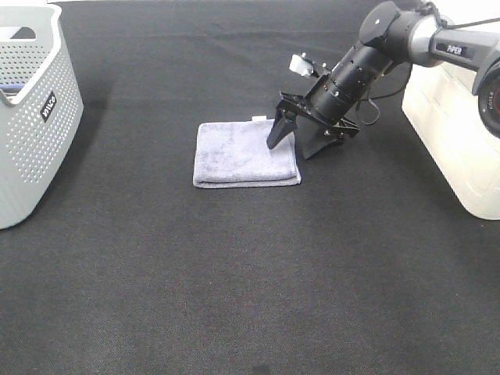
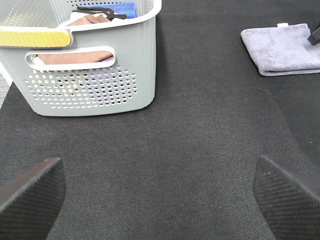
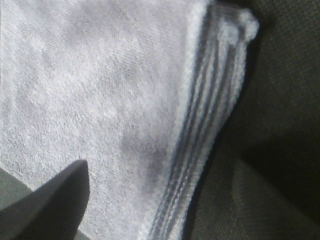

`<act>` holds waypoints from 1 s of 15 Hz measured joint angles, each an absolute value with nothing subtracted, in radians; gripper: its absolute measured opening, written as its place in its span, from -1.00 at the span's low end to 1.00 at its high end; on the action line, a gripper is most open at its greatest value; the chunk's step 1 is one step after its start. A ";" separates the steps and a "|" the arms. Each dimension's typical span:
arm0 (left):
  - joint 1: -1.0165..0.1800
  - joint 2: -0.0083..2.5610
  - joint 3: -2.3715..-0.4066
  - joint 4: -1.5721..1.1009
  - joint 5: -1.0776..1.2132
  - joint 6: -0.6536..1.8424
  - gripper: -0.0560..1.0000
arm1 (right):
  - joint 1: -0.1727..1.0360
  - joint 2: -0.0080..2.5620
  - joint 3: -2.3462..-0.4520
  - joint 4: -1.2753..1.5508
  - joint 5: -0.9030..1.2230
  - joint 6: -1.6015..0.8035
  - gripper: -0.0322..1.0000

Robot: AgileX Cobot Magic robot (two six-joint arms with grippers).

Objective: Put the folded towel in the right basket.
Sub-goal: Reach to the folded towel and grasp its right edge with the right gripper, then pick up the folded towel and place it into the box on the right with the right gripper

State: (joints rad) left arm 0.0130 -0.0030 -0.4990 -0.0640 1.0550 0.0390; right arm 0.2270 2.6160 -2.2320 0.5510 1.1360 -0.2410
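Towel [image 1: 244, 153] edge between spread right fingers [image 1: 278, 131].

Folded lavender-grey terry towel [image 1: 246, 152] flat on the black cloth [image 1: 234, 273]; cream plastic basket [image 1: 451, 148] well apart at the right edge.
The towel is a neat, near-square stack of layers, its rounded fold toward the near side and the stacked layer edges [image 3: 200, 125] showing along its right side. The basket, pale and smooth-walled, stands on the cloth's right side, only partly in view.
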 joint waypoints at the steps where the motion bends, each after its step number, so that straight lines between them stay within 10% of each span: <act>1: 0.013 -0.003 -0.499 -0.064 1.055 0.039 0.94 | 0.227 2.620 -2.232 0.579 1.135 -0.261 0.52; 5: 0.013 -0.003 -0.499 -0.064 1.055 0.039 0.94 | 0.227 2.644 -2.232 0.699 1.134 -0.306 0.36; 10: 0.013 -0.003 -0.499 -0.064 1.055 0.039 0.94 | 0.227 2.649 -2.232 0.684 1.128 -0.313 -0.76; 15: 0.013 -0.003 -0.499 -0.064 1.055 0.039 0.94 | 0.227 2.627 -2.232 0.684 1.132 -0.313 -0.79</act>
State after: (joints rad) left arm 0.0130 -0.0030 -0.4990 -0.0640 1.0550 0.0390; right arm 0.2270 2.6270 -2.2320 0.6840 1.1320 -0.3130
